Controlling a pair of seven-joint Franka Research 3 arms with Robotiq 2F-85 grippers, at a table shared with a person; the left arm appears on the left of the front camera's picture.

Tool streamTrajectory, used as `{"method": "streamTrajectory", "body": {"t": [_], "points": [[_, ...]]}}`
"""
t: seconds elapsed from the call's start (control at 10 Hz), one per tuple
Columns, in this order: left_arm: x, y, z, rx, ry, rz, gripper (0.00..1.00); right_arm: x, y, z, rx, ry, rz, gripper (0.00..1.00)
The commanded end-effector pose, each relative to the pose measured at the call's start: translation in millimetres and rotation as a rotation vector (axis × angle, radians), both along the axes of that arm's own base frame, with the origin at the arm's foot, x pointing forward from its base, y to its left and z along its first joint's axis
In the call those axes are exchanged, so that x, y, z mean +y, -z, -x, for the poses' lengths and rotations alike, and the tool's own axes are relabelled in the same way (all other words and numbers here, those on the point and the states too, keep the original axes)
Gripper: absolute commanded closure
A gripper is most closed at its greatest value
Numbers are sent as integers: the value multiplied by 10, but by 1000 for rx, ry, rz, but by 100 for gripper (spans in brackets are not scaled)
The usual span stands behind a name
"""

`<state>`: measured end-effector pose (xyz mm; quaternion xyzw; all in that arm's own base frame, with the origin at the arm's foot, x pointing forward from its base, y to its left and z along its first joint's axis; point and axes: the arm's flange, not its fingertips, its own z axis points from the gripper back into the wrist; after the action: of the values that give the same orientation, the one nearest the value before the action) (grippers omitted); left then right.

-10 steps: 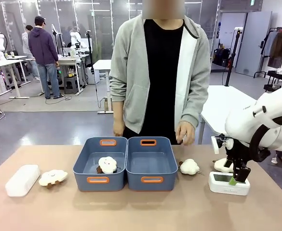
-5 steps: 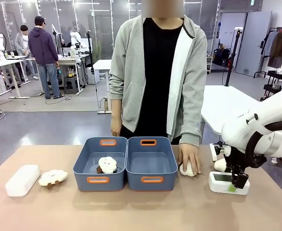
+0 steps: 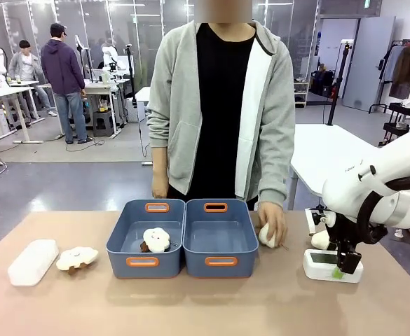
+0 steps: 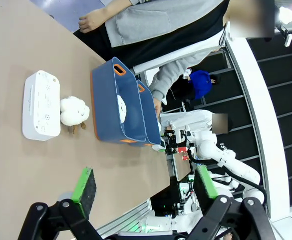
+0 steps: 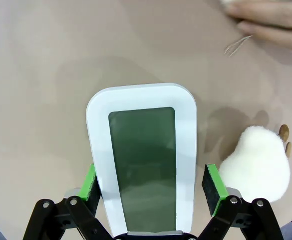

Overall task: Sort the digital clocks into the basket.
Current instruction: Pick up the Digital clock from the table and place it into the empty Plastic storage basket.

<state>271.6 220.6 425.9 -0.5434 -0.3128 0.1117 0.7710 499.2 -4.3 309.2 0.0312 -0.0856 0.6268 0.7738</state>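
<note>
One digital clock [image 3: 333,266], white with a grey-green screen facing up, lies at the table's right. My right gripper [image 3: 342,270] is down over it. In the right wrist view the clock [image 5: 142,155] sits between the green pads [image 5: 89,182], and the gripper [image 5: 150,186] is open and straddles it. A second white clock [image 3: 33,261] lies at the far left, seen also in the left wrist view as a clock [image 4: 41,105]. Two blue baskets stand mid-table: the left basket [image 3: 131,262] holds a cloud plush [image 3: 156,239], the right basket [image 3: 247,241] is empty. My left gripper [image 4: 145,184] hangs open above the table.
The person's hand [image 3: 273,222] holds a cream cloud plush [image 3: 265,236] just right of the baskets. Another plush [image 3: 77,258] lies beside the left clock, and one more plush [image 5: 255,162] sits close to my right gripper. The person stands at the far edge.
The person's hand came down onto the plush right of the baskets and has lifted it slightly. My right gripper has sunk a little lower around the clock.
</note>
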Motion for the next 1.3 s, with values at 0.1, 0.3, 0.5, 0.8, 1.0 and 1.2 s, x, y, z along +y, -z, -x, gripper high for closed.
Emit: {"method": "streamTrajectory", "body": {"t": [0.1, 0.3, 0.5, 0.8, 1.0, 1.2], "points": [[19, -9, 10, -26, 11, -2, 0, -3, 5, 3, -1, -4, -5, 0], [19, -9, 10, -26, 11, -2, 0, -3, 5, 3, -1, -4, -5, 0], [19, -9, 10, -26, 11, -2, 0, -3, 5, 3, -1, -4, -5, 0], [19, -9, 10, -26, 11, -2, 0, 24, 51, -2, 16, -14, 11, 0], [19, -9, 10, -26, 11, -2, 0, 42, 167, -6, 39, -11, 29, 0], [19, -9, 10, -26, 11, -2, 0, 45, 193, 0, 43, -3, 39, 7]]}}
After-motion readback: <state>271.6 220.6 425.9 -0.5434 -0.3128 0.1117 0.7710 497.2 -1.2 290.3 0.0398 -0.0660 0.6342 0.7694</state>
